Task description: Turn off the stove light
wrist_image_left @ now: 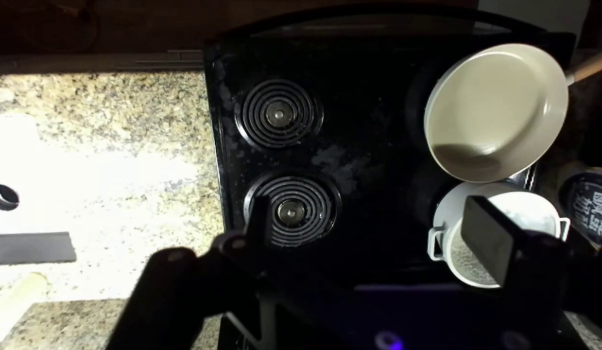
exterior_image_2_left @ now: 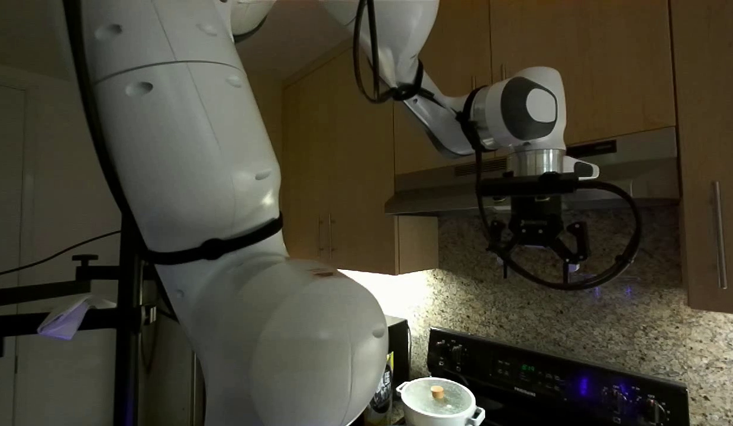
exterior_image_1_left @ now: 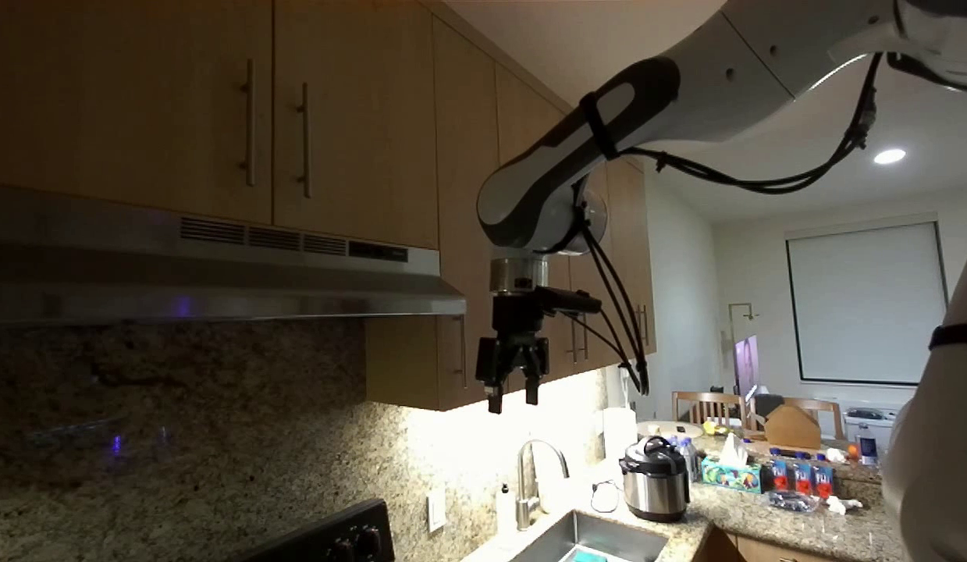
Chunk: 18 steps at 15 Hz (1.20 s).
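The steel range hood [exterior_image_1_left: 218, 293] hangs under the wooden cabinets and also shows in an exterior view [exterior_image_2_left: 650, 177], partly behind the arm. A small black panel [exterior_image_1_left: 378, 251] sits on the hood's front face; its controls are too small to make out. No lit stove light shows, and the wall under the hood is dark. My gripper [exterior_image_1_left: 513, 396] points down in front of the hood and below its lower edge, apart from it. It shows open and empty in an exterior view [exterior_image_2_left: 535, 272] and in the wrist view [wrist_image_left: 373, 223], above the black stove [wrist_image_left: 369, 121].
A cream pan [wrist_image_left: 495, 112] and a lidded white pot [wrist_image_left: 446, 214] stand on the stove. The stove's control panel [exterior_image_2_left: 555, 378] rises against the granite wall. Beyond are a sink [exterior_image_1_left: 608, 535], faucet [exterior_image_1_left: 522, 476] and pressure cooker [exterior_image_1_left: 655, 484]. A light shines under the cabinet by the sink.
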### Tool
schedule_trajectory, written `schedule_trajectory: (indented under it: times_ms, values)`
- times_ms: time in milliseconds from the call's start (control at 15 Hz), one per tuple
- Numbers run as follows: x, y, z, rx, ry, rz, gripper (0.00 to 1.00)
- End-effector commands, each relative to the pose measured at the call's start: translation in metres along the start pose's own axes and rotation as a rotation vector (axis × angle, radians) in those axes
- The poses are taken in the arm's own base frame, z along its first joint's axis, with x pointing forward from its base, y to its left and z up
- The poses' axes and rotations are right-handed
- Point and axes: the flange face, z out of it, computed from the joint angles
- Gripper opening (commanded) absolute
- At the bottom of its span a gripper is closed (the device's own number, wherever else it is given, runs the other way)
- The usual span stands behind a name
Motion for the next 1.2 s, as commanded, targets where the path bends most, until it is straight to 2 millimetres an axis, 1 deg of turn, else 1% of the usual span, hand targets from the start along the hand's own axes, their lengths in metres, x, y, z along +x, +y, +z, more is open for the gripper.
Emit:
schedule_trajectory:
  times_ms: [0,133,1133]
  values:
    - [0.0020,0.0000,0.0006,-0.015,-0.070,0.015,1.00]
    - [-0.0001,-0.0011,0.0024,0.007,-0.042,0.001,1.00]
    - [-0.0001,-0.0018,0.0027,0.019,-0.048,-0.006,1.00]
